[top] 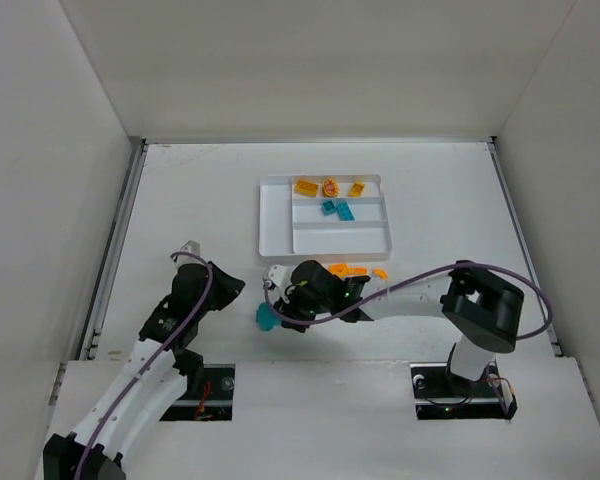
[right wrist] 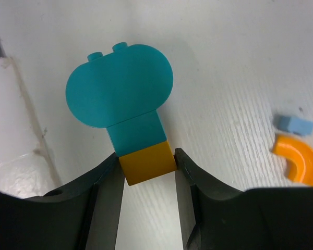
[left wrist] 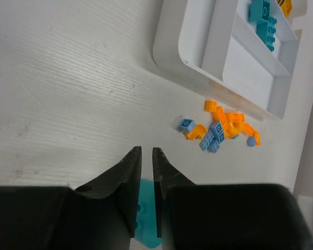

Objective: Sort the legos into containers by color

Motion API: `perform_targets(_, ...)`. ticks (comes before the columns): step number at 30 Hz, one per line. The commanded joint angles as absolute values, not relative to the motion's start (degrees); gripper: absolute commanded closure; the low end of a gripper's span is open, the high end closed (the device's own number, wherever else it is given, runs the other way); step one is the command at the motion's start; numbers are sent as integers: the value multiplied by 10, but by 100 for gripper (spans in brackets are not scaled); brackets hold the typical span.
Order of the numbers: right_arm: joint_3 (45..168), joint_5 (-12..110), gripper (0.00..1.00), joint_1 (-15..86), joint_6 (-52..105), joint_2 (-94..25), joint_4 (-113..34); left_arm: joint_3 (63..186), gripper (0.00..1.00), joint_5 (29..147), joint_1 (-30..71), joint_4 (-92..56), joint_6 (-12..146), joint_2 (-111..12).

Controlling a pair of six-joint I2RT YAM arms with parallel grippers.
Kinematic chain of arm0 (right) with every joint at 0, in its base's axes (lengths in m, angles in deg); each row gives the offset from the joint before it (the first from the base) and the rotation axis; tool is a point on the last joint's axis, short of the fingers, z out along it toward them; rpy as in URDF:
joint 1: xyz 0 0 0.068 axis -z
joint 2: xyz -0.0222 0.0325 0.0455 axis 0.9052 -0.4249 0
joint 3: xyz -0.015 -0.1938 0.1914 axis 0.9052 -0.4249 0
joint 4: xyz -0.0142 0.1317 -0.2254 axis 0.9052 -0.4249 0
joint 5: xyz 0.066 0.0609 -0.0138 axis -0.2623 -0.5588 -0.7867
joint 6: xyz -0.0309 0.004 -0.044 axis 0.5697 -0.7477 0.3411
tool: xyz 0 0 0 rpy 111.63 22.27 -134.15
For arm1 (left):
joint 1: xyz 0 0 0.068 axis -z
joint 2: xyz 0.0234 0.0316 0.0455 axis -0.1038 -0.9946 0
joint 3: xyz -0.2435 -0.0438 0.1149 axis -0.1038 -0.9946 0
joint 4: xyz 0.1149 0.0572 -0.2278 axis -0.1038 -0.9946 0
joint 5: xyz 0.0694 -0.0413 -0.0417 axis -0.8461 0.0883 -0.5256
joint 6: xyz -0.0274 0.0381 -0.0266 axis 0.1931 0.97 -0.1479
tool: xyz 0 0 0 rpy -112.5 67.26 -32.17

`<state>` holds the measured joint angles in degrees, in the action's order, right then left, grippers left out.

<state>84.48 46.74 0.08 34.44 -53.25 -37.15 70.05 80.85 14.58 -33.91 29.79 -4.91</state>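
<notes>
Right fingers (right wrist: pixel 104 198) clenched on the flat sides of a yellow-orange brick (right wrist: pixel 146 164) plugged onto a teal rounded piece (right wrist: pixel 120 86), low over the worktop (right wrist: pixel 240 62), near the tray (top: pixel 276 215). Left fingers (left wrist: pixel 126 179) nearly closed on nothing, just beside the teal. Judged: light, rigid, slick plastic. The joint may pop under load, so pinch flat faces squarely.

Top cam's up high on the near side of the white tray (top: pixel 276 215), looking down at the whole table (top: pixel 180 200). Left wrist cam sits low, near-left of the tray, facing it. Right wrist cam is right down at the table. Top and left both catch the tray.
</notes>
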Motion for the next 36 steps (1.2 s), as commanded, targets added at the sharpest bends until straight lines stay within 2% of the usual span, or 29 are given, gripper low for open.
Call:
perform_targets(1, 806, 464, 74, 7, 297, -464, -310, 727, 90, 816, 150, -304, 252, -63)
perform_targets(5, 746, 488, 76, 14, 256, -388, -280, 728, 91, 859, 154, -255, 237, -68)
perform_targets(8, 711, 521, 79, 28, 236, -331, -273, 721, 85, 896, 160, -208, 234, -60)
perform_targets(10, 703, 540, 81, 37, 230, -312, -270, 704, 75, 922, 168, -155, 227, -45)
perform_targets(13, 699, 559, 82, 50, 222, -297, -268, 693, 53, 951, 182, -114, 196, -48)
perform_targets(16, 694, 557, 82, 67, 218, -285, -259, 692, 41, 972, 199, -102, 189, -69)
perform_targets(18, 695, 553, 82, 74, 217, -282, -258, 689, 38, 970, 215, -91, 183, -81)
perform_targets(27, 699, 540, 81, 83, 216, -288, -251, 692, 36, 951, 267, -19, 178, -173)
perform_targets(33, 694, 539, 81, 85, 214, -282, -246, 709, 52, 947, 289, 34, 175, -229)
perform_targets(36, 691, 542, 81, 85, 213, -283, -246, 712, 68, 941, 289, 47, 170, -237)
